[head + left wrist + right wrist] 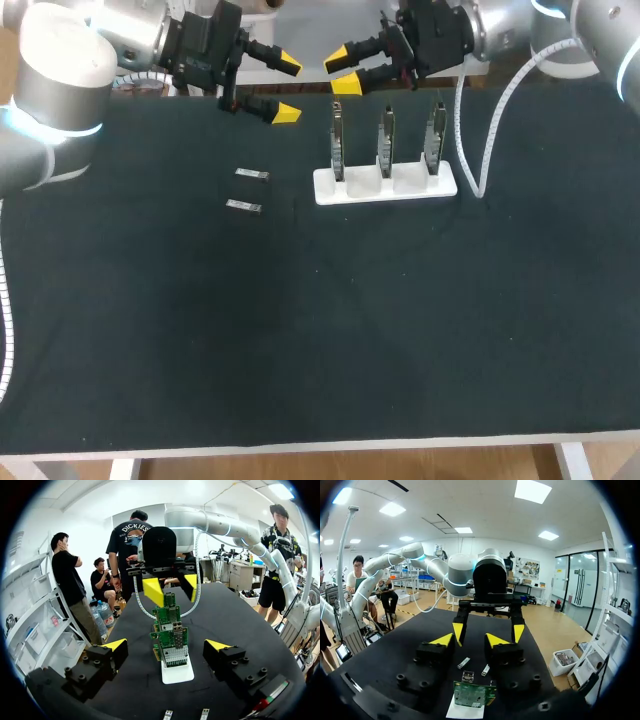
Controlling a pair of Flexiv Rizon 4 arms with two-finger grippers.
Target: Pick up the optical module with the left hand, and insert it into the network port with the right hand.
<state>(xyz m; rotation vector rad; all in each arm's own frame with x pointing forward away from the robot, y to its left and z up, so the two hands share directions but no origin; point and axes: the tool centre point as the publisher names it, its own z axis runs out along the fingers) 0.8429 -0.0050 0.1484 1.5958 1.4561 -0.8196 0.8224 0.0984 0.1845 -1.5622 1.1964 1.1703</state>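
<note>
A black table [320,330] seen from above, with two robot arms entering at the far corners. The clock directions below are taken from the table's middle.

Two small silver modules lie flat at about 11 o'clock, one [253,175] just beyond the other [244,206], close together but not touching. Neither is held.

At about 1 o'clock stands one white stand [385,187] holding three circuit boards upright in a row: left [338,140], middle [385,140] and right [435,135]. One white cable [478,150] loops down onto the cloth just to the right of the stand.

The left claw [287,90] hangs at 11 o'clock near the far edge, beyond the modules. Its two yellow tips are spread apart with nothing between them. The right claw [343,72] hangs at 12 o'clock above the far end of the stand, facing the left claw. It is also released and empty.

From the left wrist, its own spread claw [166,646] has the boards [170,630] ahead in a line, and the right claw [170,587] is beyond them.

From the right wrist, its own claw [470,641] is open. Both modules [464,662] [485,670] lie ahead of it on the cloth, with one board's top edge [474,694] under it.
</note>
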